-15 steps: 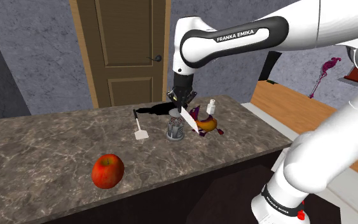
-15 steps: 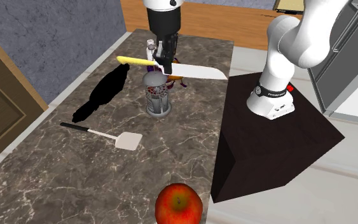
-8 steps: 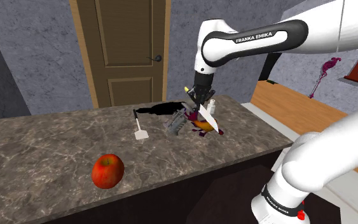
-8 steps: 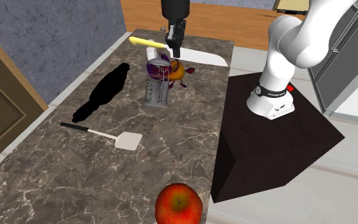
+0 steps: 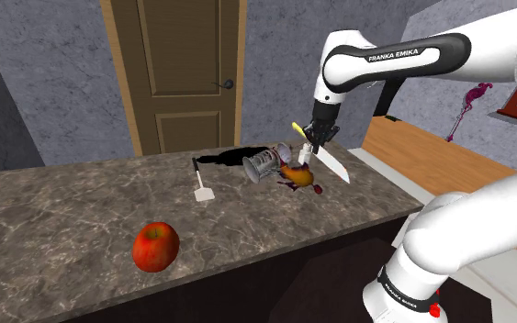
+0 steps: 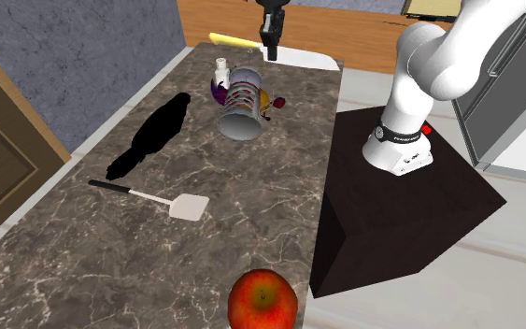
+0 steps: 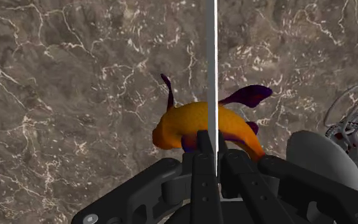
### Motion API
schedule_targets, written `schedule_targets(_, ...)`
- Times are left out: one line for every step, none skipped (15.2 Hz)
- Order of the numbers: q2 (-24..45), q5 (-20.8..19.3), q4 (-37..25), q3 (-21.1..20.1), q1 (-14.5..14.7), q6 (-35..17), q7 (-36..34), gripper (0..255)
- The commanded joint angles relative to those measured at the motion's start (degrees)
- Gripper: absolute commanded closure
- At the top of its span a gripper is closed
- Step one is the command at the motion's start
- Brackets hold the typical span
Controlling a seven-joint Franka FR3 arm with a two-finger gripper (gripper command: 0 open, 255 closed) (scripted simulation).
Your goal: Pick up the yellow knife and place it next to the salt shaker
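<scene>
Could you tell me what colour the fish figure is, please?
The fish is orange with purple fins, clearest in the wrist view.

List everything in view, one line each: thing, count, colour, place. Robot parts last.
knife: one, yellow handle, white blade, held above the counter's end
salt shaker: one, white, beside the container
container: one, grey, ribbed, lying on its side
fish figure: one, orange with purple fins, below the claw, beside the container
spatula: one, white with black handle, mid-counter
apple: one, red, near the counter's edge
counter: one, brown marble
door: one, brown, behind the counter
stand: one, dark, beside the counter
arm: one, white
claw: one, black, shut on the knife
</scene>
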State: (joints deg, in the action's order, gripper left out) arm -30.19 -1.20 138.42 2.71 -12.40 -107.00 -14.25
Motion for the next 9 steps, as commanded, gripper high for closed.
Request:
schedule_targets(-1.52,-1.14,1.28,1.82,-1.12,0.22,2.37,255)
schedule_targets(-1.99,-1.8,1.59,2.9,-1.79,0.36,3.73,255)
schedule_targets(-2.4,-2.48,1.82,3.99,-2.46,0.48,5.09,255)
schedule_targets(-2.73,-3.17,1.99,5.09,-3.12,0.6,6.46,255)
schedule_targets(-2.99,-3.87,2.09,6.21,-3.78,0.7,7.84,255)
schedule_targets(-3.18,-4.57,2.12,7.33,-4.44,0.78,9.22,255)
schedule_targets(-3.29,-5.26,2.09,8.47,-5.08,0.85,10.61,255)
schedule_targets(-3.33,-5.95,1.99,9.6,-5.73,0.9,12.01,255)
schedule_targets(-3.3,-6.62,1.83,10.74,-6.37,0.94,13.42,255)
